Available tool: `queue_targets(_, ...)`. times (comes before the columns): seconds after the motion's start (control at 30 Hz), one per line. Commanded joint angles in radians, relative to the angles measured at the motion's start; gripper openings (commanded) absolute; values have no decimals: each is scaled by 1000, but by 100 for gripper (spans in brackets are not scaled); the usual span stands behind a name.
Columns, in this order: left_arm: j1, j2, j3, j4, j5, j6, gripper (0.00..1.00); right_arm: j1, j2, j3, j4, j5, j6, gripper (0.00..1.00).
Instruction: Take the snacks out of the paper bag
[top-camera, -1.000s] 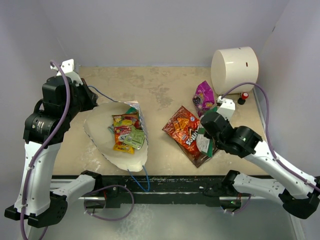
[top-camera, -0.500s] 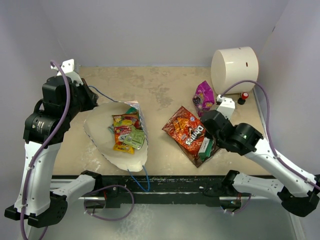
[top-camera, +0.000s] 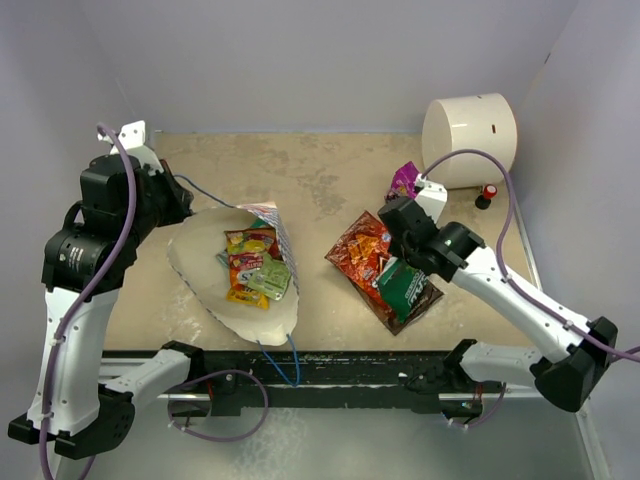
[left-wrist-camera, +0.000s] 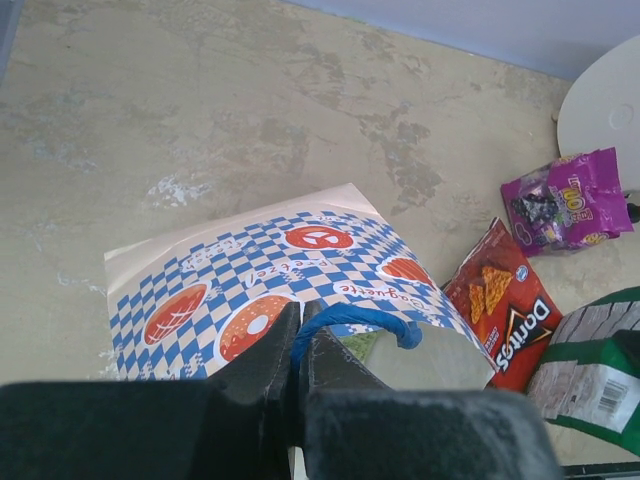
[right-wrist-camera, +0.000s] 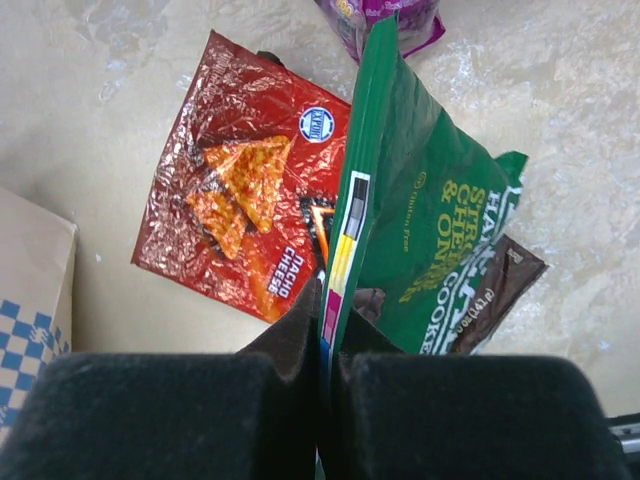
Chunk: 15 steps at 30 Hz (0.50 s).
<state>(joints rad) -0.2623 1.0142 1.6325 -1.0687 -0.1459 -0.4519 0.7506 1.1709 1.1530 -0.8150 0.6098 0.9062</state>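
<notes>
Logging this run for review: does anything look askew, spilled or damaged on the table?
Nothing looks damaged or spilled. The paper bag lies tipped with its mouth gaping, candy packs inside, the left fingers shut on its blue handle. The green packet is pinched edge-on in the right fingers over the chip bag.

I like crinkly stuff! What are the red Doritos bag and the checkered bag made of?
The red Doritos bag looks like shiny plastic foil: it glints and crinkles finely. The checkered paper bag looks like matte printed paper: flat panels, crisp edges, no glare.
</notes>
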Motion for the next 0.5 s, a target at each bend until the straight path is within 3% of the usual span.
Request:
queue_targets(0.0, 0, -19, 35, 13, -24, 11, 0, -42, 38, 21, 108, -53, -13, 0)
queue_targets(0.47, 0, -33, 32, 6, -61, 4, 0, -127, 300, 116, 261, -236, 17, 0)
